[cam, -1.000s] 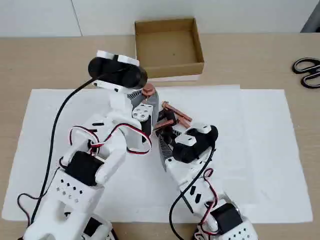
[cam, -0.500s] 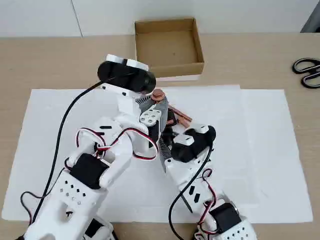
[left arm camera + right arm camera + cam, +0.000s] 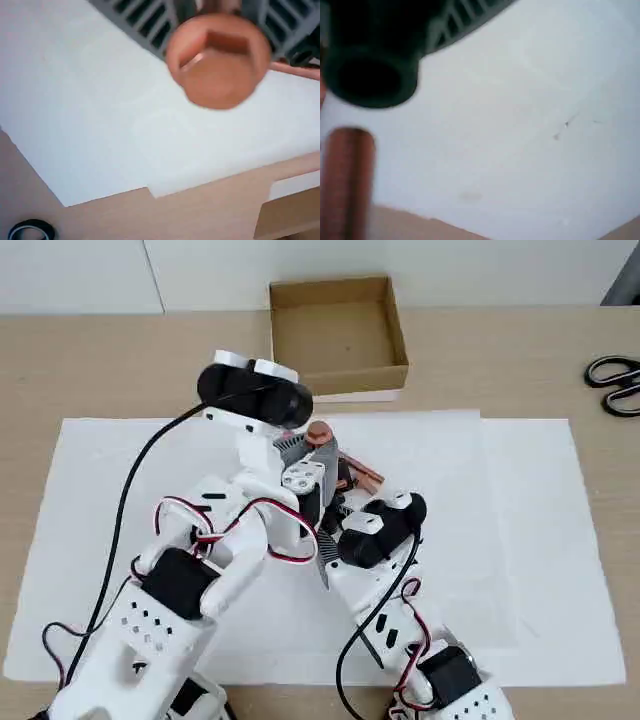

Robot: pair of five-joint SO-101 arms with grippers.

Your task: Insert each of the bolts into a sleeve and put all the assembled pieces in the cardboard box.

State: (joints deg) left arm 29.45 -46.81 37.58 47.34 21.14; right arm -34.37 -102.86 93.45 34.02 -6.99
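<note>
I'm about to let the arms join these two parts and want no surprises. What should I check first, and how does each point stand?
1. Bolt gripped between the left fingers: ok.
2. Sleeve held by the right fingers, bore unblocked: ok.
3. Bolt tip lined up with the bore: cannot tell, the arms hide it.
4. Loose bolts away from the fingers: not ok, they lie right beside them.
5. Cardboard box open and upright: ok.

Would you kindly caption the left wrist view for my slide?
Left gripper grips a copper-coloured bolt over the white paper.
</note>
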